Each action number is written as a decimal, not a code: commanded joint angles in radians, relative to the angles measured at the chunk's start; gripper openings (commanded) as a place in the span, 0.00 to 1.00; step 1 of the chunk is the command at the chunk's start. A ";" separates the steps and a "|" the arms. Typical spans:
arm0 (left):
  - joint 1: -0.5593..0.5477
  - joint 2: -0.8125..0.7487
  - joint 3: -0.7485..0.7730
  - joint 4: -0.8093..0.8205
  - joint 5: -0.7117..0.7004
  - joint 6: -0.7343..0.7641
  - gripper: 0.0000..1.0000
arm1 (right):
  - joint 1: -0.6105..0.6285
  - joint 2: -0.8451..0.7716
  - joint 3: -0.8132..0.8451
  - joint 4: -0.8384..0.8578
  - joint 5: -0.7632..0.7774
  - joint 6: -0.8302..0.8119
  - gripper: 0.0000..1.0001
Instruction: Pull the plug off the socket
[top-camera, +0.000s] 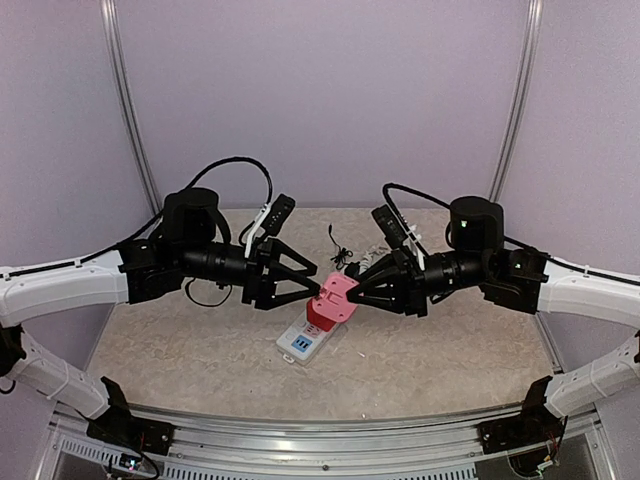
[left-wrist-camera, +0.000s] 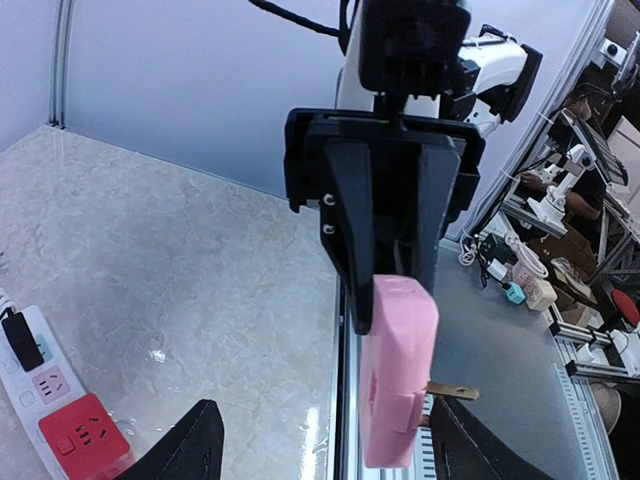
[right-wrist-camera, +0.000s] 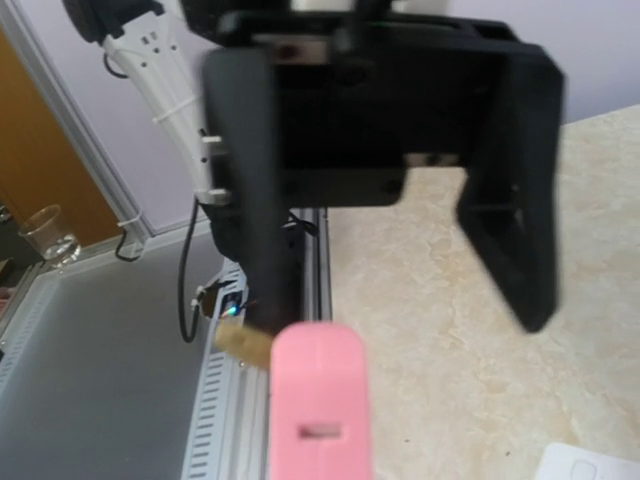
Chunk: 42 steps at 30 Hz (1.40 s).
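— Pink plug; who holds it?
— My right pincer grips it, clear of the socket lying on the table; my left pincer gapes wide beside.

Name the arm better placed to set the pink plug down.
Right. The right tool is shut on the pink plug, already clear of the socket with a prong bared; the left tool is open and holds nothing.
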 joint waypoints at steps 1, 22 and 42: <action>-0.029 0.018 0.041 -0.017 0.037 0.029 0.69 | -0.006 0.021 0.021 -0.001 0.035 -0.014 0.00; -0.060 0.132 0.117 -0.110 -0.071 0.049 0.65 | -0.006 0.018 0.019 0.068 -0.014 0.025 0.00; -0.050 0.026 0.101 -0.112 -0.045 0.050 0.72 | -0.006 0.019 0.001 0.065 0.008 0.023 0.00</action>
